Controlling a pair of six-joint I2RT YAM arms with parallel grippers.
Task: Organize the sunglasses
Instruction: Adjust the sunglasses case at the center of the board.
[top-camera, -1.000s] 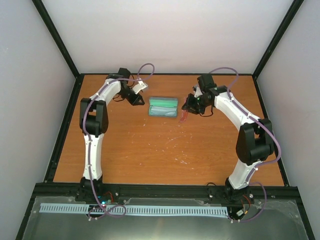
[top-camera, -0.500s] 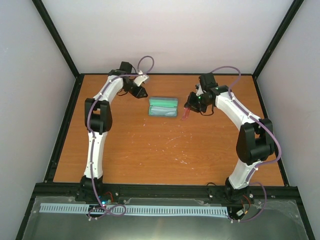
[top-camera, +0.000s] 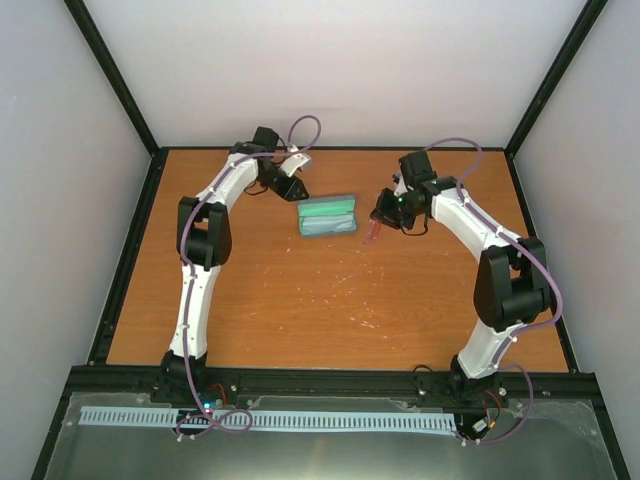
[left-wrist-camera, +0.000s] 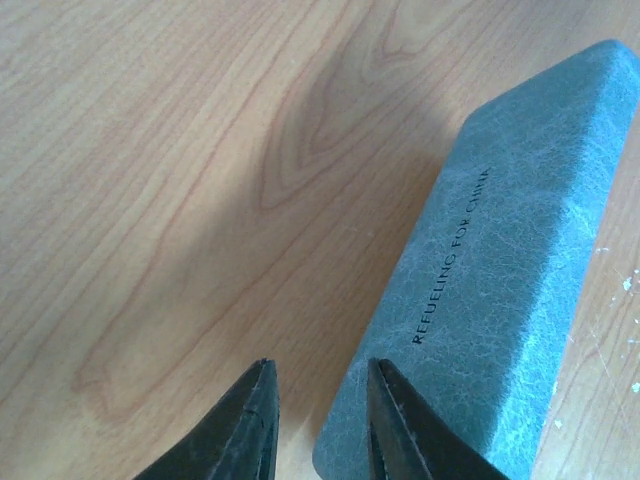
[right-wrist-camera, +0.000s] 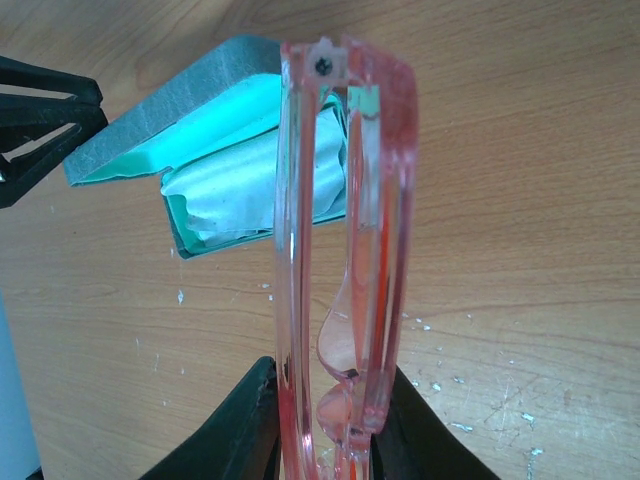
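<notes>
tabletop (top-camera: 300, 300): wood with white scuffs; everything relevant sits in the far half.
right gripper (right-wrist-camera: 330, 400): fingers (right-wrist-camera: 250, 420) clamped on one end of the sunglasses (right-wrist-camera: 385, 200). They are held off the tabletop, just right of the case.
sunglasses pose: folded, arms tucked against the front. The free end points down and toward the front of the table.
handling: we judge them very light. The thin translucent plastic should give a little in the arms, and the hinges and lenses are the weak spots. The glossy frame will likely slip under a loose pinch.
where to hold: across the folded stack near one end, as now. Pads should sit on the frame bars, not the lenses. We'd keep the force modest, since a hard squeeze could spring a hinge.
case (top-camera: 328, 215): grey-blue and open, teal lining showing, lid raised on its far side.
cloth (right-wrist-camera: 240, 195): light blue and crumpled inside the case. We think it may stop the glasses seating flat.
left gripper (left-wrist-camera: 318, 370): at the case's left end. Its fingers (left-wrist-camera: 250, 430) are a narrow gap apart with nothing visibly pinched. One sits just beside the case end, and we can't tell if it touches.
</notes>
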